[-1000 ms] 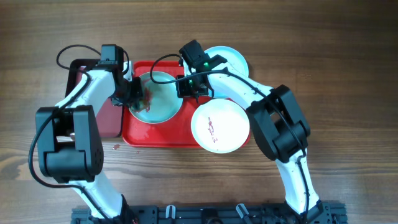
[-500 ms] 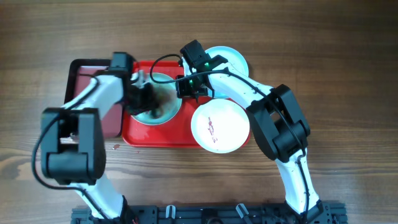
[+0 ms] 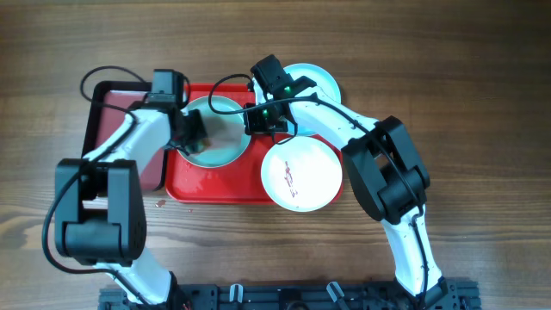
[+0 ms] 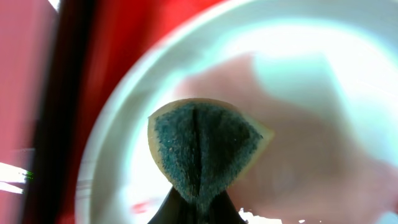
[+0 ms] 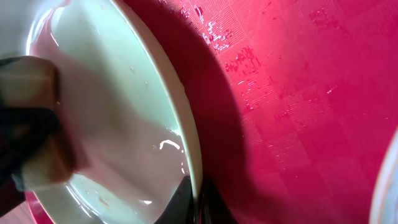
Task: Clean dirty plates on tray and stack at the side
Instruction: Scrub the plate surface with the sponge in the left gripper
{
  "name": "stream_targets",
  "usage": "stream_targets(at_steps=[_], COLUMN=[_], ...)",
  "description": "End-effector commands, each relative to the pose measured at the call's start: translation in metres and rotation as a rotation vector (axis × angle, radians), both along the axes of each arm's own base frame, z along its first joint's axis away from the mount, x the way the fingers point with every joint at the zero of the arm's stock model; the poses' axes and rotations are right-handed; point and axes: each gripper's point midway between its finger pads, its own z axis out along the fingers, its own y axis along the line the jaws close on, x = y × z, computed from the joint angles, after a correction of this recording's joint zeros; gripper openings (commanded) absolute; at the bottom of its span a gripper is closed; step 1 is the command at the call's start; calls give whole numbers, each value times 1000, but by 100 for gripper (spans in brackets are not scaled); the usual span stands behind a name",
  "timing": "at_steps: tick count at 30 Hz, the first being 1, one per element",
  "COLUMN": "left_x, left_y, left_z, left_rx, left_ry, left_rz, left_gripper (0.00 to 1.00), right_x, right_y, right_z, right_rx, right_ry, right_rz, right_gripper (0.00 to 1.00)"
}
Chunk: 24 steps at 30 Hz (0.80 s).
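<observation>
I see a bright red tray (image 3: 215, 188) with fine checked texture, a pale aqua plate (image 3: 228, 146), a white plate (image 3: 303, 176) smeared reddish-brown, and a teal, tan-edged sponge (image 4: 202, 146).

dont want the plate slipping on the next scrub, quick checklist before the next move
1. Right end effector pinches the aqua plate rim: ok
2. Left end effector grips the sponge: ok
3. Sponge on the aqua plate: ok
4. Aqua plate over the tray: ok
5. Aqua plate free of smears: cannot tell, blurred
6. White plate clean: not ok, red smears
</observation>
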Motion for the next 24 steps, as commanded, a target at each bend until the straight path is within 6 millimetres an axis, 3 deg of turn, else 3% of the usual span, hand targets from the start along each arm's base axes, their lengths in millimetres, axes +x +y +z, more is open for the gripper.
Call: stream_targets(at_steps=[1,3,7,12,14,16,18,20,21,24], left_x=[-11,-3,16,25,15,-1,-33,-49,-59,-66], left_y=[-47,-67,-66,2,27,29,15,-13,-44,-106], left_z=[-17,-12,-9,-19,-20,-24,-34,-38,-36,-13], left_rx=[-126,-176,-178,102,178,195,163,45,-112,-462], left_ry=[33,-11,-77,-118,-98,-32,117,214,267,249], left_rz=[-128,-144,-64,263,412,416,352,202,58,-245], left_gripper=[4,4,4,4,4,4,4,4,4,4], right_x=[-9,-10,-10,-10,-9,-7,-7,-7,-7,-7], right_y=[0,1,1,1,1,0,1,1,1,1], right_z=[-17,-17,-17,-17,-17,-17,-17,-17,-17,-17], right_rx=[-15,-9,-8,-9,-8,-14,-12,-11,-12,-13], right_ry=[20,22,25,32,31,32,29,29,30,32], right_rz=[44,49,43,29,28,5,6,6,6,6], right_gripper=[4,4,4,4,4,4,4,4,4,4])
